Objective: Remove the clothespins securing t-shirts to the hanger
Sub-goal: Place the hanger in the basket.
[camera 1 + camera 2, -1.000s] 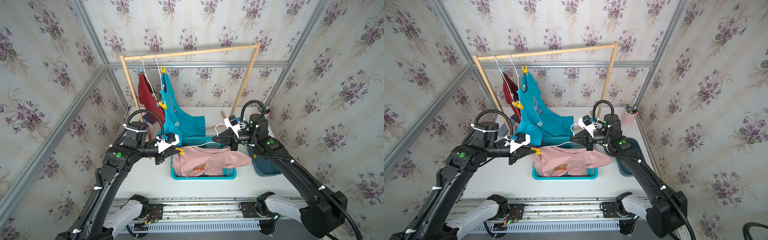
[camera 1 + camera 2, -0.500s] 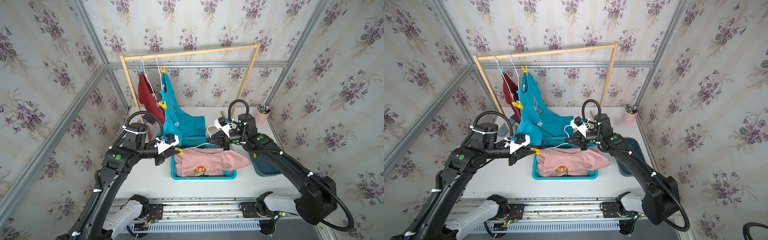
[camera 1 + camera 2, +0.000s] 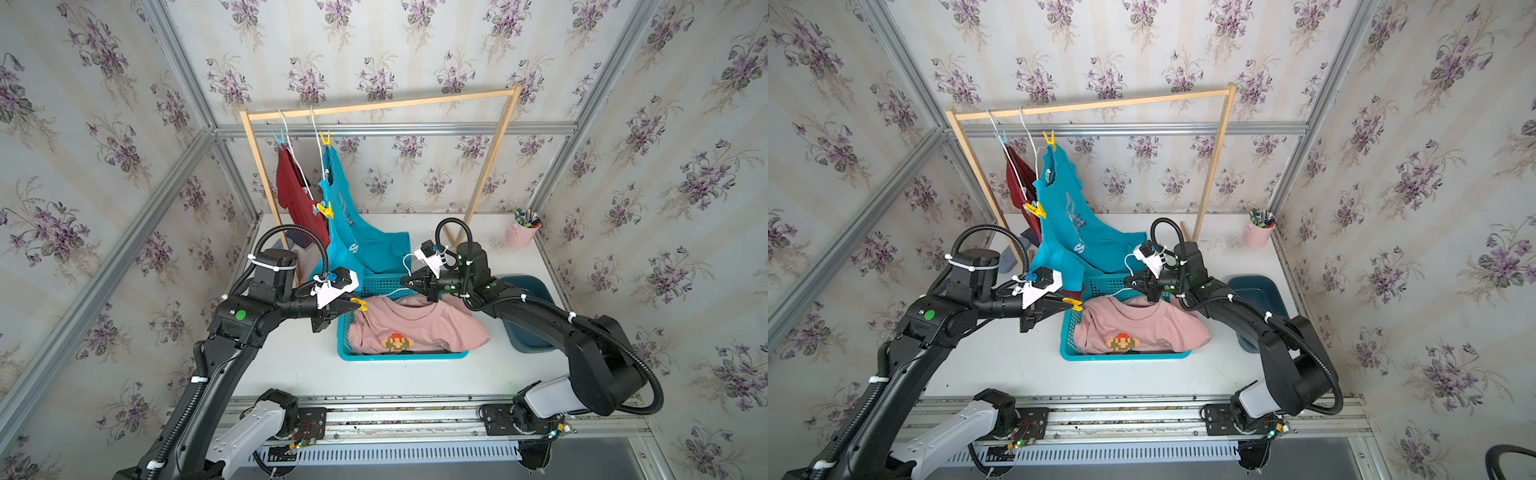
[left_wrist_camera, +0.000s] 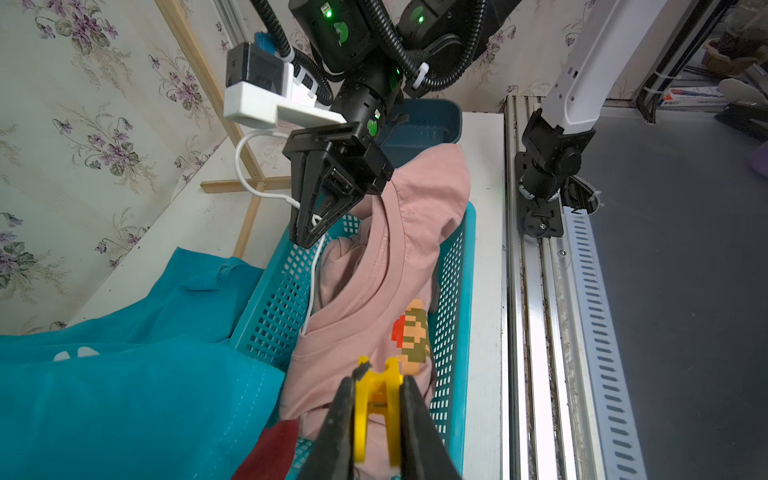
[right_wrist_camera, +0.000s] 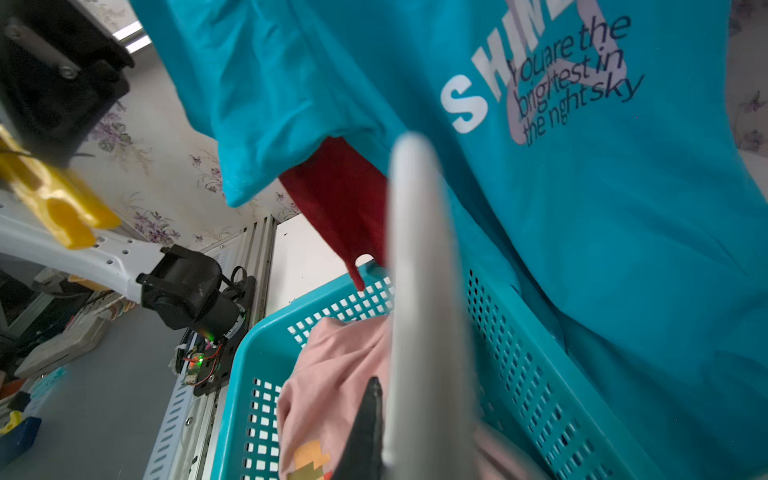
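While left claw (image 4: 380, 378) pinches yellow clothespin (image 4: 360, 419), right claw (image 4: 306, 237) closure unclear, turquoise tee (image 5: 582, 216) reads "SHINE", "the night sky"

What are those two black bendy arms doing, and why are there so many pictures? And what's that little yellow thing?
They are two robot arms, standing on a track along the front edge of a white table. Two pictures come from two cameras up high that see everything. The two close-ups come from small cameras on the arms' wrists.

On the table stands a turquoise basket with a pink t-shirt in it, plus a dark blue tub and a pink cup. Behind them, a red t-shirt and a turquoise t-shirt hang from a wooden rail, pinned with clothespins.

The left pincer is squeezing a yellow clothespin. The right pincer has a white hanger running between its fingers; I cannot tell whether it is gripping it.
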